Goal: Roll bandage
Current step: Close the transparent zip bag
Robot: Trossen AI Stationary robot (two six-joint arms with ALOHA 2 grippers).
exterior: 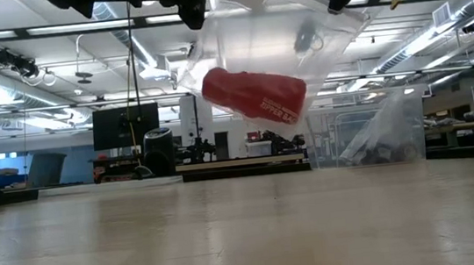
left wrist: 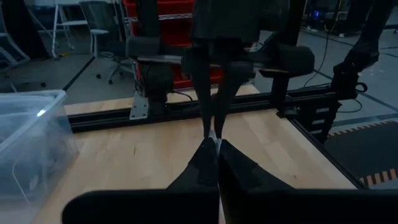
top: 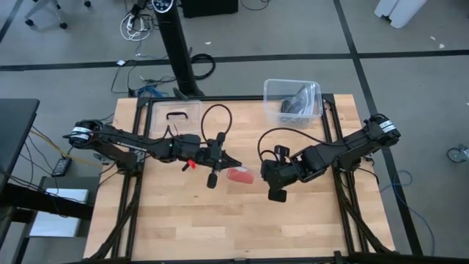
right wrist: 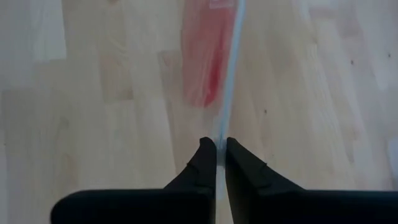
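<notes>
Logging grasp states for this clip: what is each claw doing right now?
Left claw: closed on an edge of the clear plastic bag, held above the table.
Right claw: closed on the bag's other edge; the red bandage hangs inside.

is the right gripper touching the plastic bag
Touching. In the right wrist view the right gripper has its fingers shut on the edge of the clear bag, which runs straight out from between the tips.

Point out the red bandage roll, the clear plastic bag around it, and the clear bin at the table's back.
bandage [exterior: 255, 95]: low view, middle of the red roll.
plastic bag [exterior: 320, 40]: low view, clear upper film.
bin [top: 272, 89]: high view, left rim.
</notes>
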